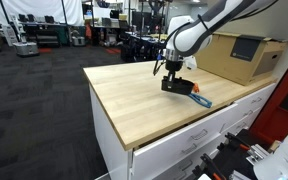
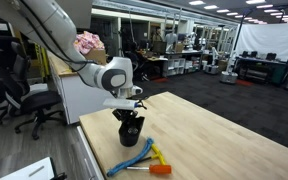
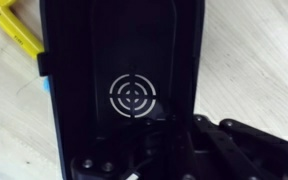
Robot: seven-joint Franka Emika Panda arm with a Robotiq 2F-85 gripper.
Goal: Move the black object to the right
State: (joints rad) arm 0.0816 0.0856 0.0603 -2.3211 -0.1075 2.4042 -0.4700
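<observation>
Black object: small matte black boxy plastic tray is filling the wrist view, its long axis running straight away from the gripper; a white target mark is facing the camera.
Fingers: at the tray's near end, dark on dark; they are pinching it.
Location: tray is held above the light wooden tabletop, just beside a flat blue-and-orange item.
Room: open lab, with desks standing behind.
View gaps: yellow strip is showing in the wrist view and one exterior view; large cardboard box in an exterior view only.
</observation>
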